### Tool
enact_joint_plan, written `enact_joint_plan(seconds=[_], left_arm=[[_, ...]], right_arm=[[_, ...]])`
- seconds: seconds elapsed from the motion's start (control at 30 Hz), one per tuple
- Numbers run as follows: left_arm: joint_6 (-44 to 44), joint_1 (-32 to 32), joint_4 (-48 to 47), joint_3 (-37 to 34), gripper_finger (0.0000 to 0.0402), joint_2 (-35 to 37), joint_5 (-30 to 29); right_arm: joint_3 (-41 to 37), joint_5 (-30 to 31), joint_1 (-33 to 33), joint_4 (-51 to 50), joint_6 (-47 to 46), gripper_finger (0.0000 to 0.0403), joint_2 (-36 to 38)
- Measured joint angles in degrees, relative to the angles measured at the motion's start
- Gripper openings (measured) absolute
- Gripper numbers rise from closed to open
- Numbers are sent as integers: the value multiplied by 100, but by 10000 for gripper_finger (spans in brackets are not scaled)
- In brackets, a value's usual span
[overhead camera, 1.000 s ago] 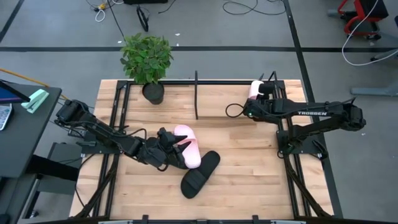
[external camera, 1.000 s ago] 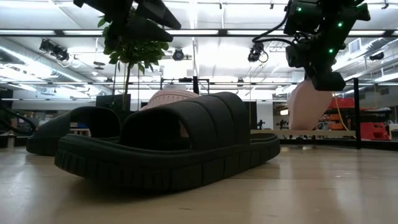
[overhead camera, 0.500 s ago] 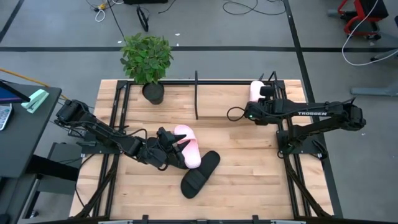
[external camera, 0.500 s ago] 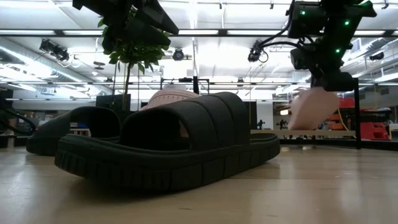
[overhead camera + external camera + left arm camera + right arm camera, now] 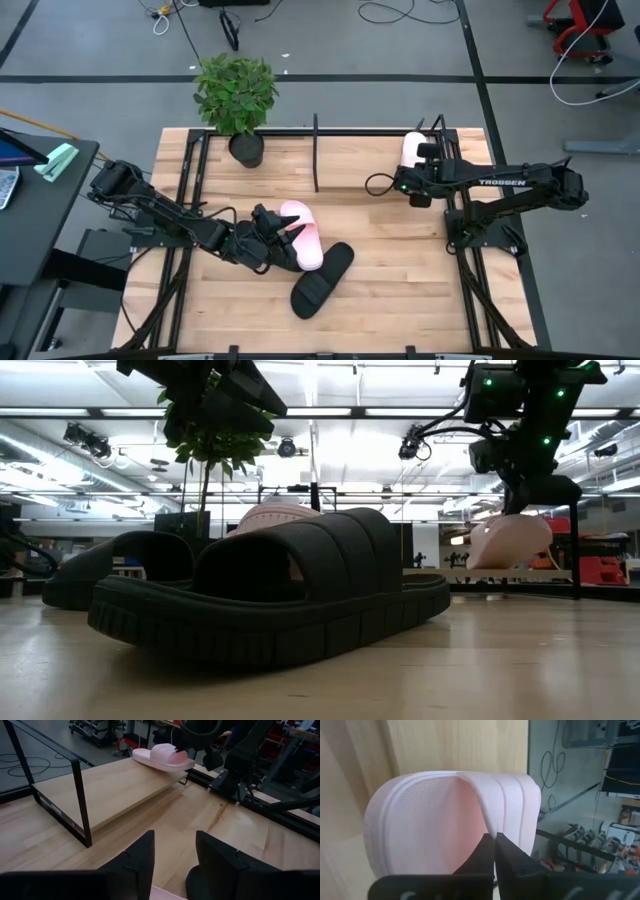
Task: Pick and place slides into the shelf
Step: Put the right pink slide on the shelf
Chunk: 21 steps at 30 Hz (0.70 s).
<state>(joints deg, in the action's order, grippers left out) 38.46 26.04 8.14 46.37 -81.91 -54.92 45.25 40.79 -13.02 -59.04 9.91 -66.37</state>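
My right gripper (image 5: 421,152) is shut on a pale pink slide (image 5: 411,147) at the right end of the shelf (image 5: 115,790), a raised wooden board on a thin black rod frame (image 5: 316,150). My left gripper (image 5: 172,865) is open and hovers above the second pink slide (image 5: 302,232) at mid table, touching nothing. One black slide (image 5: 322,279) lies next to that pink one. The low view shows a second black slide (image 5: 110,565) to its left. All three rest sole down on the table. My right gripper pinches the pink slide's wide strap at its edge (image 5: 506,832) between the two fingers, coming from above and pointing down. The slide (image 5: 510,542) sits nearly level, sole down, just over the shelf board; whether the sole touches the board cannot be told.
A potted plant (image 5: 236,95) stands at the table's far left corner. The shelf's black upright posts (image 5: 575,540) rise at its ends. Black arm rails (image 5: 190,170) run along both table sides. Bare wood lies between the slides and the shelf.
My right gripper has come down a little and turned. The pink slide, which hung toe down below the fingers, has swung to nearly level over the shelf's right end. The left arm has kept still.
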Motion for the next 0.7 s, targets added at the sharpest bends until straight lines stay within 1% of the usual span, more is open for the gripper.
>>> enact_joint_plan(seconds=[0.17,0.33,0.47,0.7], left_arm=[[0,0,0,0,140,0,0],[2,0,1,2,143,0,0],[24,0,0,2,146,0,0],[69,0,-10,2,134,0,2]], right_arm=[[0,-90,0,-200,-85,0,0],[0,-354,0,-224,-212,5,0],[0,-437,0,-226,-283,20,0],[0,-591,-155,-235,-291,50,0]])
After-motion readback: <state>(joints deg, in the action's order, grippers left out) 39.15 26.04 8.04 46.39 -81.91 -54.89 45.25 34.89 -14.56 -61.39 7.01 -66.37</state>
